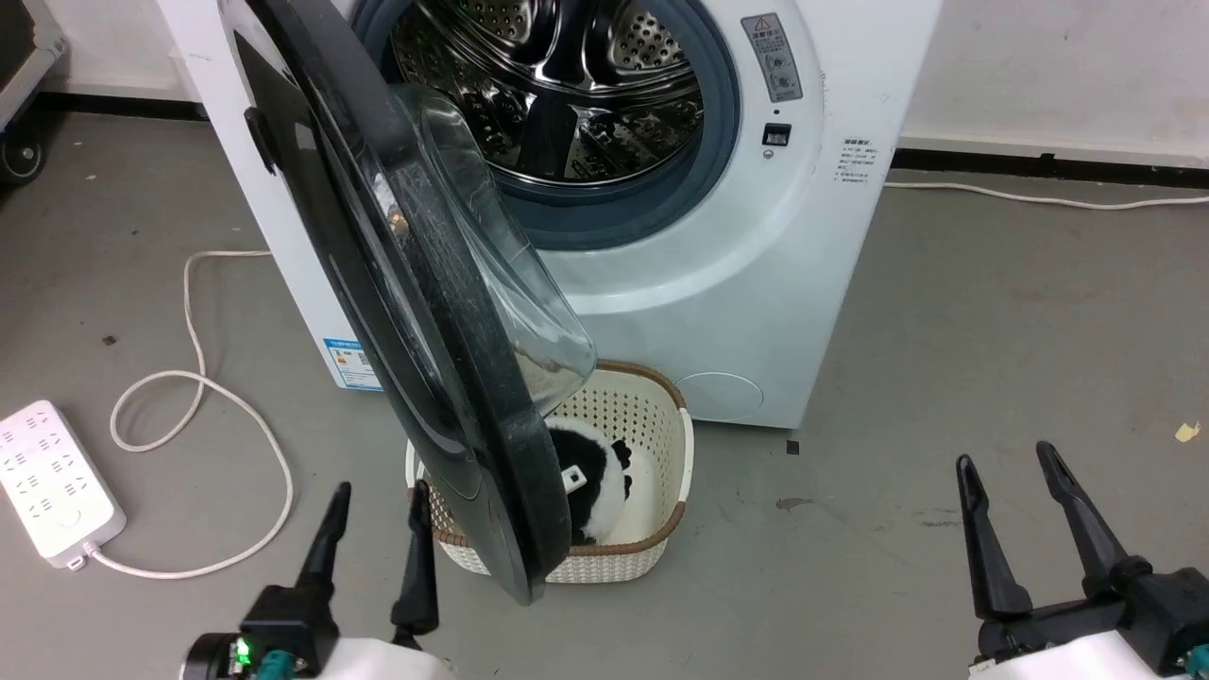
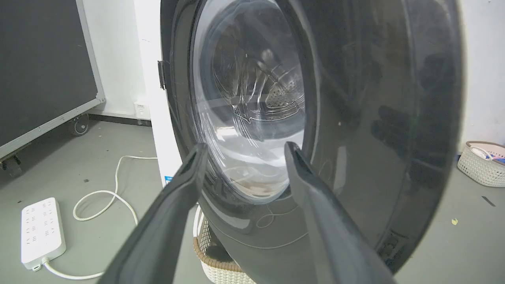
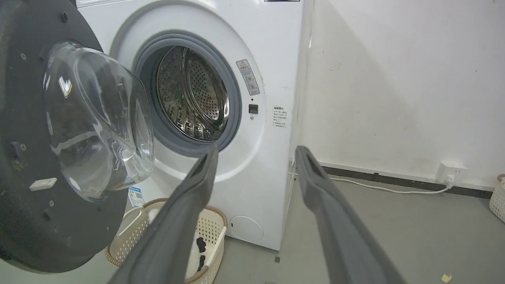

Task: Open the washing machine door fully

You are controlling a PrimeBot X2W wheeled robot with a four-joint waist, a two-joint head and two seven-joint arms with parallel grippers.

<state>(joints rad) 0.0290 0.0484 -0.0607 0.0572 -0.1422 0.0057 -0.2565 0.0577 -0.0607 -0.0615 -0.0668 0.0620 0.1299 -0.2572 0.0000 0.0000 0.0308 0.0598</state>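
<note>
Grey floor (image 1: 945, 283) is carrying the washing machine (image 1: 718, 283).

Head view: the washing machine door (image 1: 416, 312) is standing partly open, hinged at the machine's left, with its lower edge over a white basket (image 1: 675, 406). The left gripper (image 1: 381, 489) and the right gripper (image 1: 1005, 453) are hovering with fingers apart, holding nothing.

Left wrist view: the fingers are facing the door's glossy outer face, and contact cannot be told.

Right wrist view: the fingers are pointing toward the drum, well clear.

Risk: fingers pushing on that slick face are likely to slide off, leaving the door short of fully open.
</note>
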